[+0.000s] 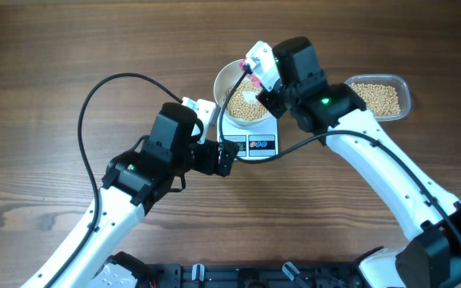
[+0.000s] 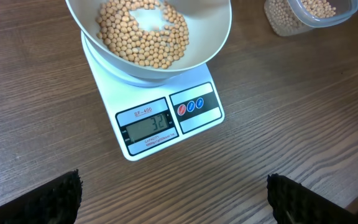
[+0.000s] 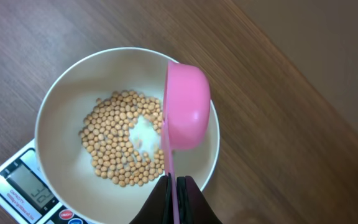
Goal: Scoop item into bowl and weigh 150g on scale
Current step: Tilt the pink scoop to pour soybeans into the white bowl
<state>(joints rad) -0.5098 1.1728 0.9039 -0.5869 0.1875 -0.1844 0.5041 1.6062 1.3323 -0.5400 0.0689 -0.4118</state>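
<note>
Wood table (image 1: 54, 64). Bowl (image 2: 213, 25) sits on scale (image 2: 107, 87), thin layer of beans (image 3: 114, 146) inside. Right gripper (image 3: 174, 186) clamped on pink scoop (image 3: 188, 106) handle, scoop tipped over bowl. Left gripper (image 2: 173, 205) wide, empty. Display (image 2: 148, 122) looks far below target: refill from tub (image 1: 407, 92), trickle last scoops.

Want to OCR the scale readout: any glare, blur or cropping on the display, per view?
Left wrist: scale display sharp, evenly lit, no glare, digits legible; only the left gripper's own fingers at the bottom corners are dark and blurred. Right wrist: display skewed in the lower-left corner, scale cropped by the frame edge; pink scoop in focus. Overhead: display too small to read.
</note>
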